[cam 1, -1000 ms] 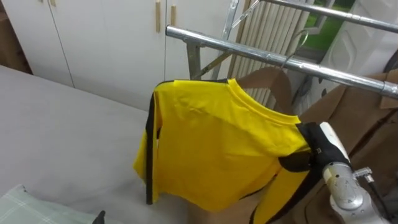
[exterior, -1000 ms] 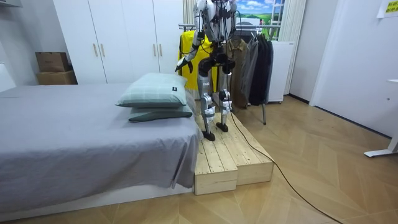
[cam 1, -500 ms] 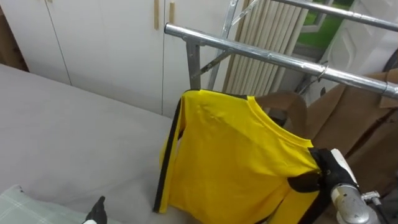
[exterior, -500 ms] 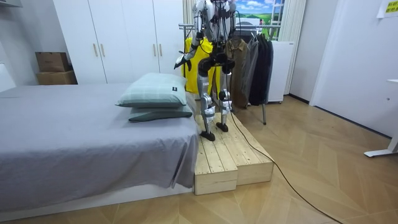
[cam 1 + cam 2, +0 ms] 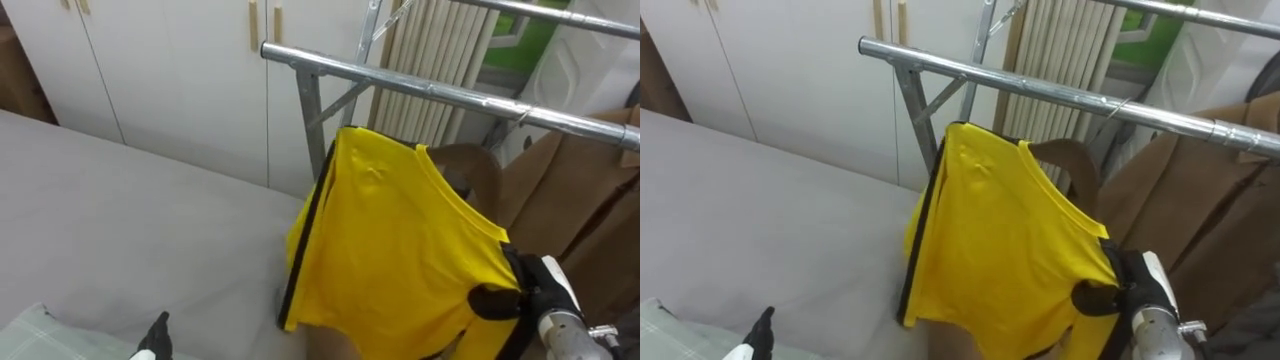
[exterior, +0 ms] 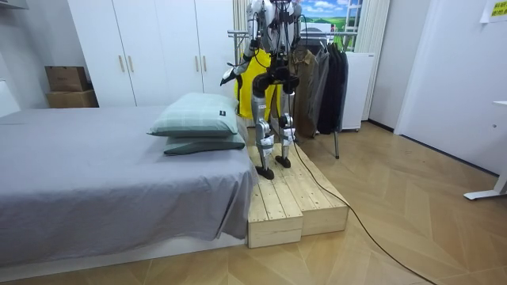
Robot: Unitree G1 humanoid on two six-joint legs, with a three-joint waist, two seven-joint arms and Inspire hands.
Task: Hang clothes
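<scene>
Right hand [image 5: 541, 296] grips the yellow shirt [image 5: 400, 240] at its near shoulder, fingers curled into the cloth. The shirt hangs below the steel rail [image 5: 420, 85], already hung on it; the hanger hook can be made out over the rail.

Likely best:
- let go of the shirt
- leave the hook over the rail
- settle beside the brown coat [image 5: 570, 200]

Open room lies over the bed [image 5: 120, 220]. The rack's upright [image 5: 312, 110] crowds the shirt's far edge. Left hand [image 5: 155, 335] is low; open and empty.
</scene>
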